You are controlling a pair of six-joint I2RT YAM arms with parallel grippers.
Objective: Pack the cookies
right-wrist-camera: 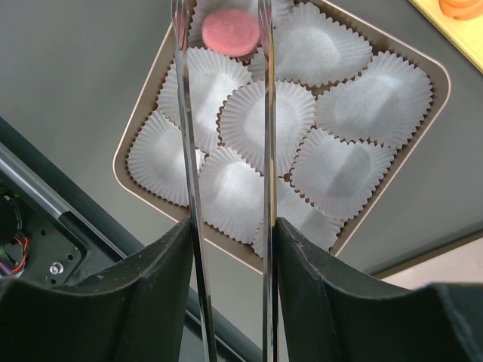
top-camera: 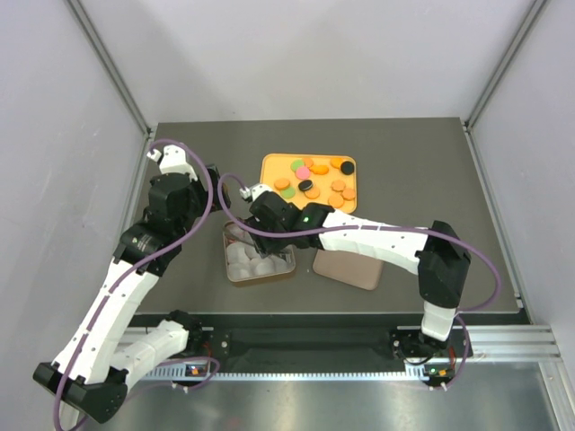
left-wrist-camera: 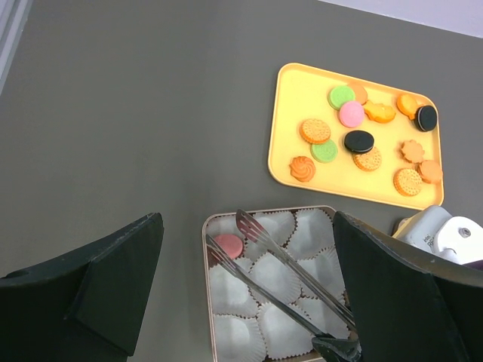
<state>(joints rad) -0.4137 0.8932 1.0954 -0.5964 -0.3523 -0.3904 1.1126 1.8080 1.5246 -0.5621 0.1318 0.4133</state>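
Note:
Several cookies (top-camera: 316,180), mostly orange with pink, green and black ones, lie on an orange tray (top-camera: 274,166); they also show in the left wrist view (left-wrist-camera: 358,141). My right gripper (top-camera: 268,220) (right-wrist-camera: 230,226) is shut on metal tongs (right-wrist-camera: 185,113) (left-wrist-camera: 287,279), whose spread tips hang over the tin box (top-camera: 259,271) (right-wrist-camera: 430,68). One pink cookie (right-wrist-camera: 232,32) (left-wrist-camera: 228,244) lies in a white paper cup in the box's far left corner, between the tong tips and not gripped. My left gripper (top-camera: 208,178) (left-wrist-camera: 247,219) is open and empty, above the box's far side.
The box is lined with several white paper cups (right-wrist-camera: 268,124). Its flat brown lid (top-camera: 349,268) lies on the table to the right of it. The tray (left-wrist-camera: 283,121) sits behind the box. White walls enclose the grey table on three sides.

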